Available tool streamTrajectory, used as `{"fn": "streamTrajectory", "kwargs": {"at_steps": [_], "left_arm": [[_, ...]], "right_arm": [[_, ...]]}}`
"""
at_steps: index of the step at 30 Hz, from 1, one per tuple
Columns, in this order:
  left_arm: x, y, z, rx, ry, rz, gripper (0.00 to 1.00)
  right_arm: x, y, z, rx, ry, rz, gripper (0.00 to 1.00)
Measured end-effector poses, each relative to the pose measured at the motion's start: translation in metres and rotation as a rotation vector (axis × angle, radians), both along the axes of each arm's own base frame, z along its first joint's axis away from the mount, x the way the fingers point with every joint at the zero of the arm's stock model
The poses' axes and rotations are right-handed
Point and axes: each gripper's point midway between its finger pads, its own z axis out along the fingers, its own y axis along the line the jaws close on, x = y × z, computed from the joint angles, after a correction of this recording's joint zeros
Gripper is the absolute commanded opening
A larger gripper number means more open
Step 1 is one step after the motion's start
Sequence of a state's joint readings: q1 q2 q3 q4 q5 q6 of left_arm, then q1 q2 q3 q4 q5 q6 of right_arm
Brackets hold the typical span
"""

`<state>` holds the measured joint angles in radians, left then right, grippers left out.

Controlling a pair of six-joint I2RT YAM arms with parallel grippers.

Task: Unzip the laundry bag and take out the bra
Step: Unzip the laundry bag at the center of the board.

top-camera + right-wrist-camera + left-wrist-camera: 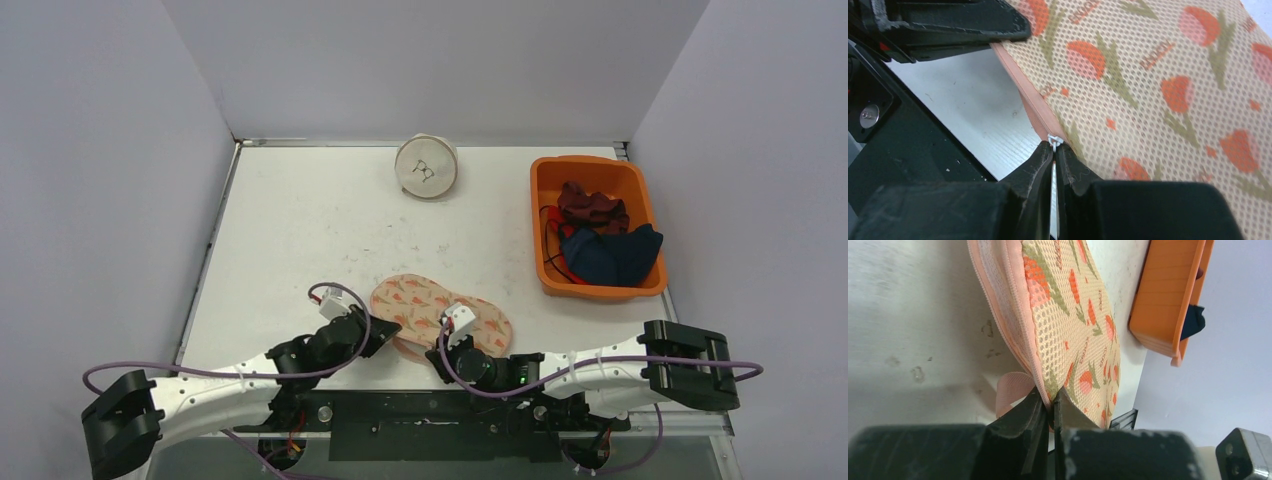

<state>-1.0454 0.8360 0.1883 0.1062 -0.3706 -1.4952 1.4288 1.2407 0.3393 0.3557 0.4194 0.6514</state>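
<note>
left fingers [1018,425]: pressed together on the bag's [440,315] seam edge, just beside a pink loop [1013,387]
right fingers [1034,170]: pinched on the small white zip pull [1054,140] at the seam
bag position: tilted up off the surface [300,230] at the near edge, between the two arms; orange tub [538,225] well apart, back right
zip: looks partly open along the edge I can see
handling: my read is light, limp mesh. It'll bunch and slide on the smooth surface if tugged from one point, so the left pinch has to anchor it
where to hold: the pull for the zip, the pink seam tape for the anchor. Bare mesh stretches, so it's a poor hold
risk: the pull is tiny and probably slick, so it could slip out of the pinch
bra: not visible, mesh hides the contents. Likely soft, straps may snag on the zip
look: oval pouch, cream honeycomb mesh, orange-pink tulips with green stems, pink zip tape round the rim
</note>
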Motion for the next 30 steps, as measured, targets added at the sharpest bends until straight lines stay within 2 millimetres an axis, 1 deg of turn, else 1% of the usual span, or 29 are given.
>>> {"fn": "streamTrajectory", "kwargs": {"at_steps": [6, 14, 18, 21, 25, 28, 30], "left_arm": [[0.001, 0.02, -0.002, 0.004, 0.008, 0.077, 0.0], [0.001, 0.048, -0.016, 0.034, 0.017, 0.167, 0.0], [0.004, 0.054, -0.017, 0.051, 0.007, 0.185, 0.0], [0.007, 0.06, -0.022, 0.093, 0.007, 0.188, 0.0], [0.015, 0.067, -0.027, 0.157, 0.023, 0.186, 0.0], [0.023, 0.071, -0.025, 0.182, 0.029, 0.183, 0.0], [0.026, 0.073, -0.024, 0.195, 0.029, 0.172, 0.17]], "right_arm": [[0.0, -0.004, -0.004, -0.018, 0.012, -0.014, 0.05], [0.0, -0.012, -0.011, -0.047, 0.022, -0.038, 0.05], [0.002, -0.014, -0.012, -0.054, 0.018, -0.055, 0.05], [0.004, -0.016, -0.012, -0.055, 0.017, -0.069, 0.05], [0.005, -0.017, -0.013, -0.054, 0.018, -0.08, 0.05], [0.005, -0.019, -0.015, -0.058, 0.016, -0.086, 0.05], [0.005, -0.022, -0.016, -0.063, 0.015, -0.088, 0.05]]}}
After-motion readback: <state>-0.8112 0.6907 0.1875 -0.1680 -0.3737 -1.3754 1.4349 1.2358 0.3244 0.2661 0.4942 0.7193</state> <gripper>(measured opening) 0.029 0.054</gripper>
